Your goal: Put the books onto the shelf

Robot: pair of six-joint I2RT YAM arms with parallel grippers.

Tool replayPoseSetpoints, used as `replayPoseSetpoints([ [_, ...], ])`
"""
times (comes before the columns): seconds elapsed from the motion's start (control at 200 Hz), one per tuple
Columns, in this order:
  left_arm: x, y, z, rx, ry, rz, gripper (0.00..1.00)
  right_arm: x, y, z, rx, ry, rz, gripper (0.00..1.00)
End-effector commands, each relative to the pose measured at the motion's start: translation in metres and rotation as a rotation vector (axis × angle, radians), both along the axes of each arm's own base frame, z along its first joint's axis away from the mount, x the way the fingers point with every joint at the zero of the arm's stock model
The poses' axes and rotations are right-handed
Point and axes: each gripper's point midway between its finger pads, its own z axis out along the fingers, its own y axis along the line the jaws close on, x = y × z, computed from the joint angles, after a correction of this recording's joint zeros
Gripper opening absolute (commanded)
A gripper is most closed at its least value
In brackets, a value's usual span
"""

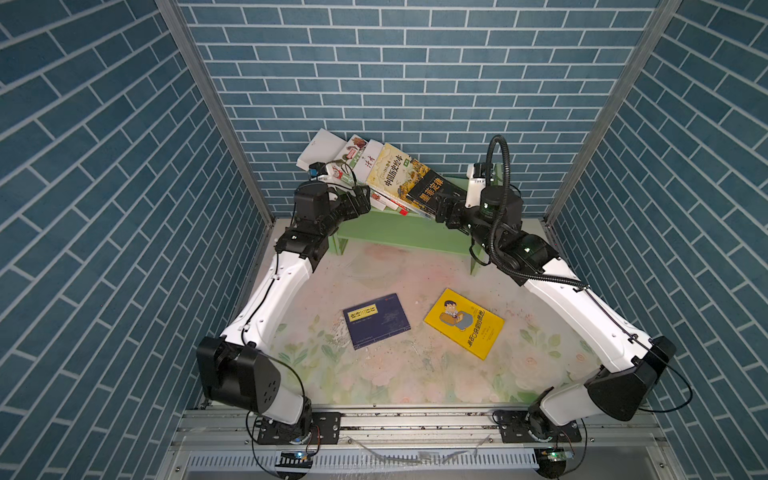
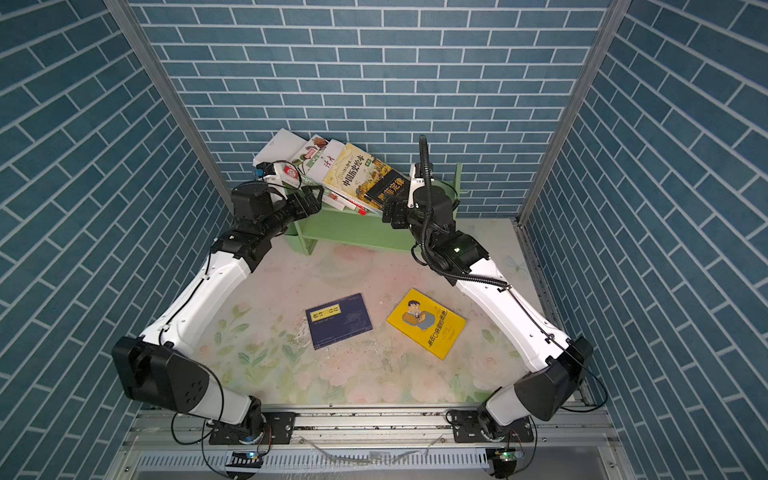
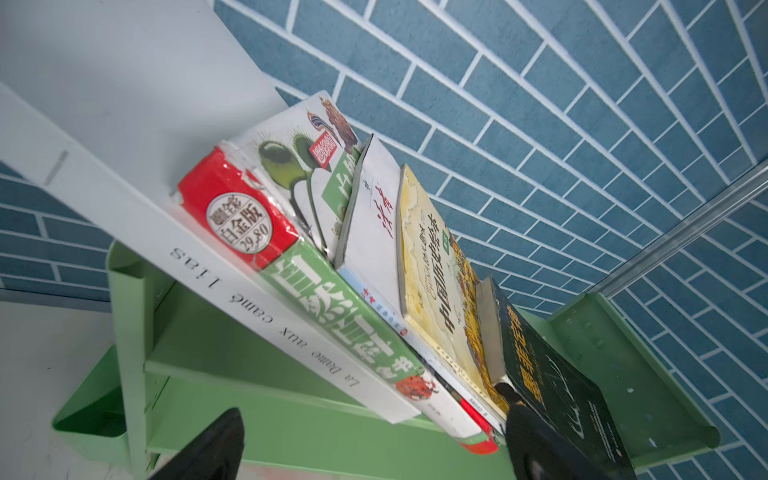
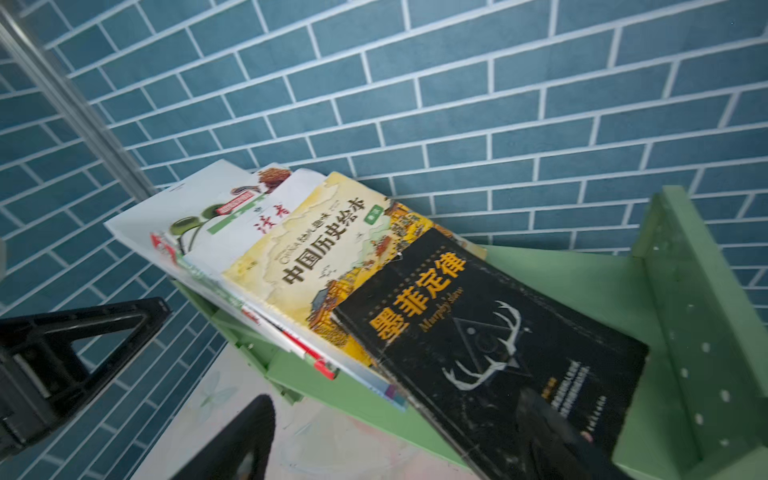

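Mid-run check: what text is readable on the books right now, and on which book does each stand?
"La Dame aux camé lias": spine of the white book.
"白金版 29.80": red sticker on the green-and-red book.
"中国历史绘本", "CHINA": pale yellow book.
"墨菲定律", "Murphy's law": black book.
Too blurred to read: thin white book, navy book, bright yellow book.

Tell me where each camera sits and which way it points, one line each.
Top views: high above the front edge of the table, looking down toward the back wall; left arm and right arm show whole, left gripper and right gripper at the shelf.
Left wrist: on the left arm, looking past its open fingers at the spines of the leaning books.
Right wrist: on the right arm, looking past its open fingers at the cover of the black book.
Shared: both wrist views catch the same leaning books and shelf, from opposite ends.
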Motion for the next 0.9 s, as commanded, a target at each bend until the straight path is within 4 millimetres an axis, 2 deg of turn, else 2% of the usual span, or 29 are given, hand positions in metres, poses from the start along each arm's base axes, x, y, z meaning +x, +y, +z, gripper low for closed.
replayPoseSetpoints([
  [0.0,0.016,0.005,0.017,-0.049,-0.053,0.024,1.0,0.011,-0.009,-0.006,0.035,0.007,-0.063,0.91],
  [0.1,0.028,0.008,0.016,-0.093,-0.051,0.024,1.0,0.019,-0.009,-0.008,0.059,-0.001,-0.062,0.91],
  [0.24,0.036,0.012,0.008,-0.158,-0.02,0.019,1.0,0.032,-0.008,-0.025,0.087,0.044,-0.08,0.91],
  [0.51,0.051,-0.009,0.005,-0.235,-0.035,-0.084,1.0,0.055,-0.016,-0.062,0.126,0.129,-0.149,0.91],
  [0.895,0.047,-0.026,0.016,-0.21,-0.096,-0.194,1.0,0.07,-0.036,-0.106,0.192,0.256,-0.281,0.9],
])
